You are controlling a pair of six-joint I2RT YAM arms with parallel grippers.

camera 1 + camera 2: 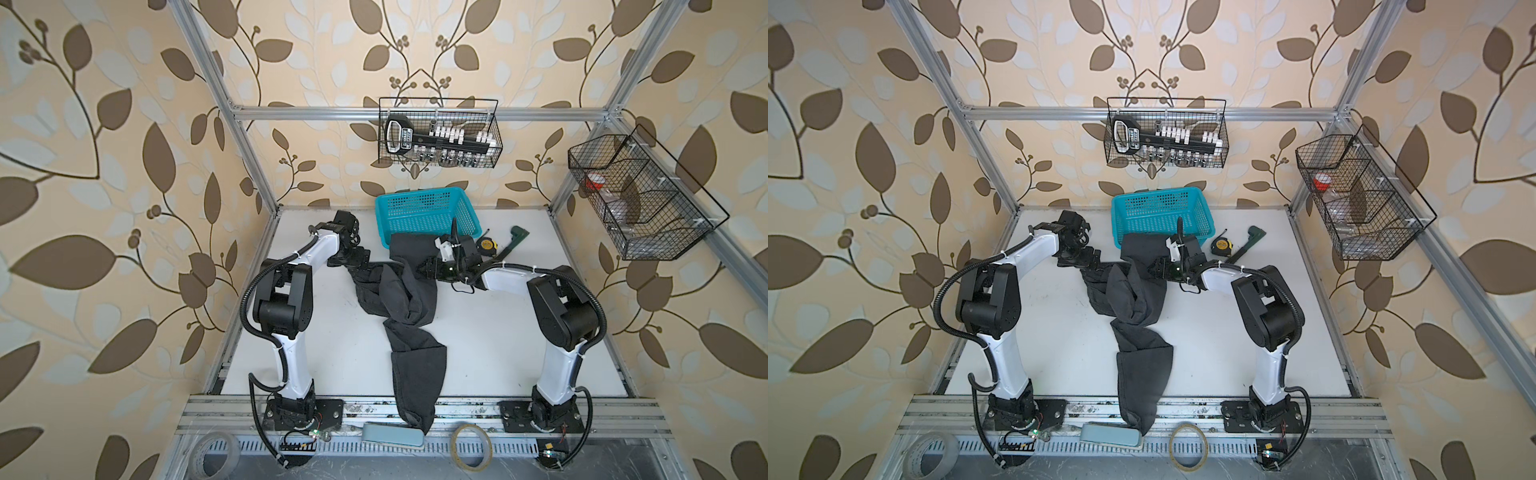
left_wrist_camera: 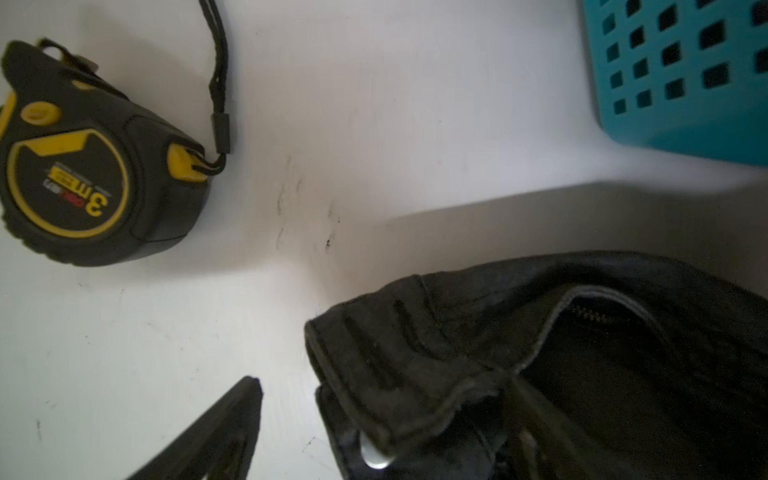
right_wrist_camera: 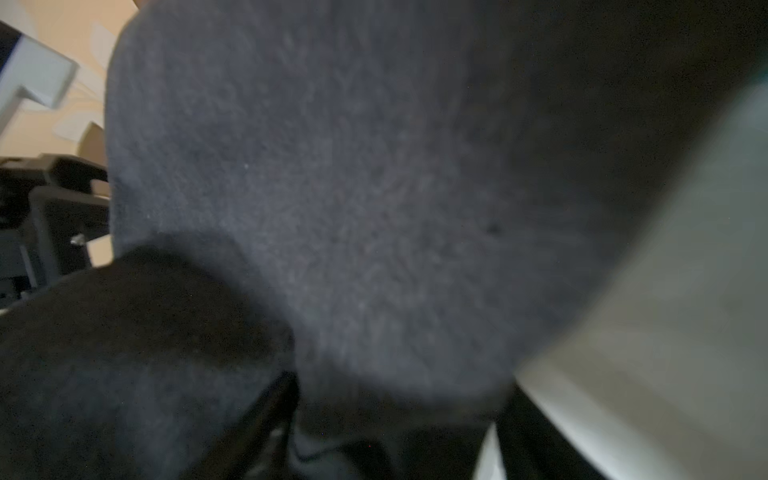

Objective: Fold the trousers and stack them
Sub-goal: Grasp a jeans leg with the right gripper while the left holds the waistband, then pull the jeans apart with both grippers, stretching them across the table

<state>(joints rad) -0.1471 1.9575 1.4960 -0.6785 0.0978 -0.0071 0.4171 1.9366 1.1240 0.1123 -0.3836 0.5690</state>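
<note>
The trousers [image 1: 411,316], dark charcoal jeans, lie unfolded and twisted down the middle of the white worktop [image 1: 324,332]. Their far end is bunched just beside the near wall of the teal basket [image 1: 428,216], and one leg runs toward the near edge and hangs over the aluminium rail there. The left tool [image 1: 362,264] sits low at the left end of the bunched upper part. In the left wrist view its jaws stand wide around the waistband, where a metal button [image 2: 376,455] and the zip [image 2: 590,313] show. The one clearly visible finger [image 2: 232,419] is apart from the cloth. The right tool [image 1: 422,269] reaches in from the right and meets the same bunch on its right side. Dark cloth fills the right wrist view and lies between the jaws, but I cannot tell whether they pinch it. A black and yellow tape measure [image 1: 487,245] lies on the worktop right of the basket, behind the right arm's wrist.
</note>
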